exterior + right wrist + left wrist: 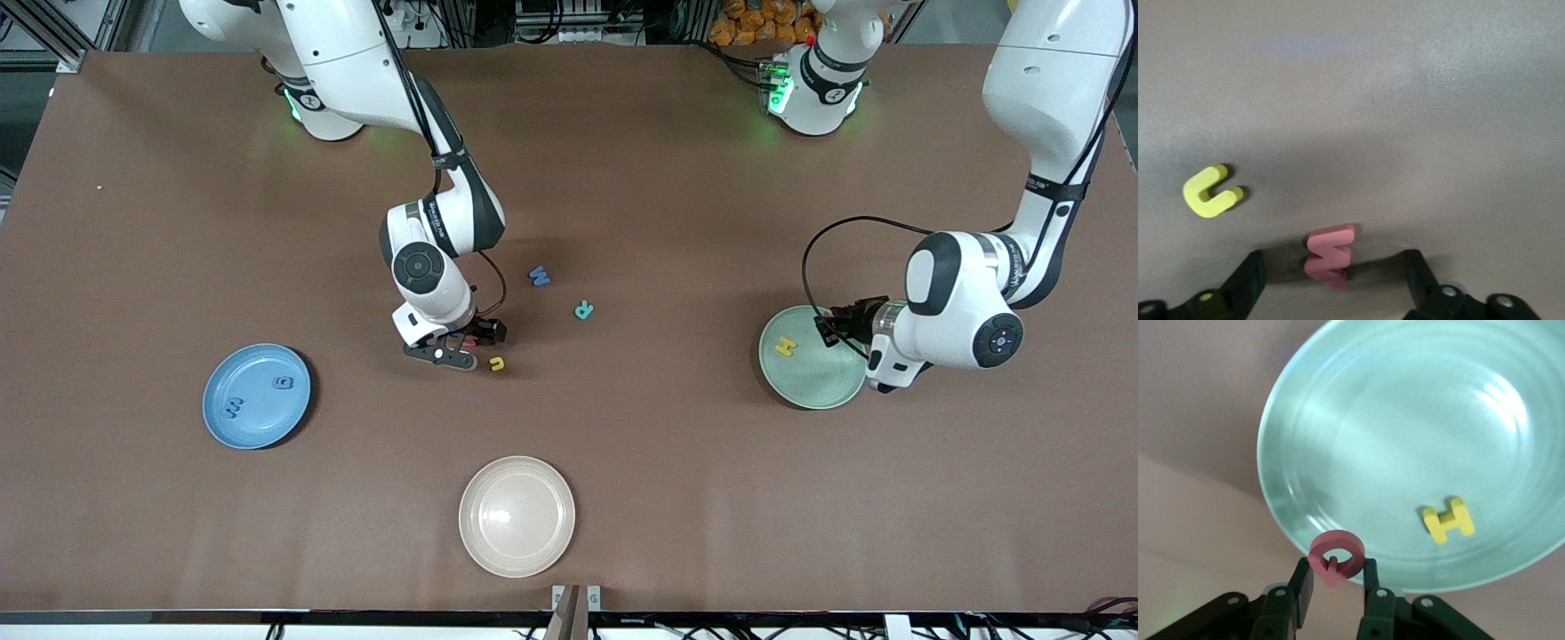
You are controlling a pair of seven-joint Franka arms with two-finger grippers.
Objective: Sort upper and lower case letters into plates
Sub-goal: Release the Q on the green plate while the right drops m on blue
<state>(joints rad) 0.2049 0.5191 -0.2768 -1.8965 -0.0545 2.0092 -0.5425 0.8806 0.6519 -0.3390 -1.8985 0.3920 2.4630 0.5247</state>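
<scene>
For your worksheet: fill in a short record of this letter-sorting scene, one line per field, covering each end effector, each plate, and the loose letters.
left end effector: shut on red ring letter, over mint plate
right end effector: open around red zigzag letter on table
mint plate holds: yellow H
blue plate holds: two blue letters
cream plate: no letters
loose: yellow letter, blue letter, teal letter

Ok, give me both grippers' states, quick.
Left gripper: shut on the red Q, over the mint green plate.
Right gripper: open, down at the table around the red w, beside the yellow u.
</scene>
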